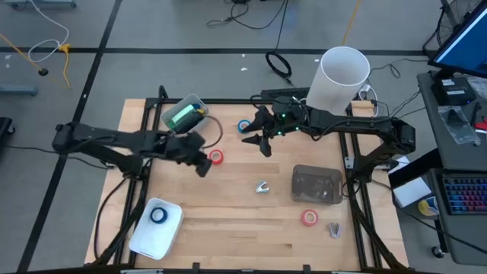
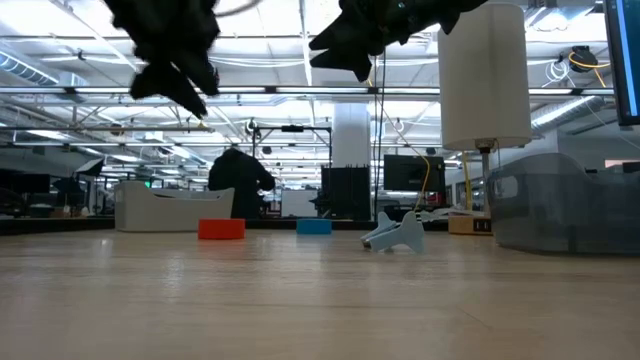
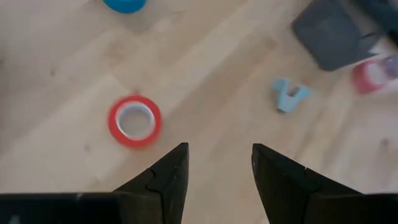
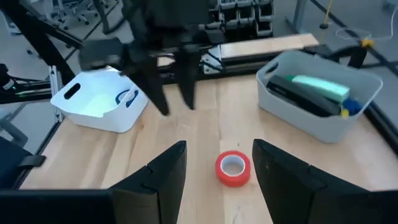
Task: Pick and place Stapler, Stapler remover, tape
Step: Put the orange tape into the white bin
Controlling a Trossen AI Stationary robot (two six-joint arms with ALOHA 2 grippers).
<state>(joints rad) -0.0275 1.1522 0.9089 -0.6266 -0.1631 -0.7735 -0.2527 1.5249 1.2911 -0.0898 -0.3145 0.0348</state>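
Observation:
A red tape roll (image 1: 217, 157) lies flat on the wooden table, just right of my left gripper (image 1: 202, 164), which hangs open above the table; its wrist view shows the roll (image 3: 134, 121) ahead of the fingers. My right gripper (image 1: 259, 141) hovers open farther back, near a blue tape roll (image 1: 244, 126), and faces the red roll (image 4: 232, 168). The pale blue stapler remover (image 1: 262, 186) rests mid-table. A green-topped stapler (image 4: 314, 87) lies in a grey bin (image 1: 185, 113). Another red roll (image 1: 309, 218) lies near the front right.
A white tray (image 1: 144, 236) at the front left holds a blue tape roll (image 1: 159, 215). A dark grey container (image 1: 317, 185) sits right of centre, with a small grey item (image 1: 335, 229) in front of it. A tall white cylinder (image 1: 342, 76) stands at the back right.

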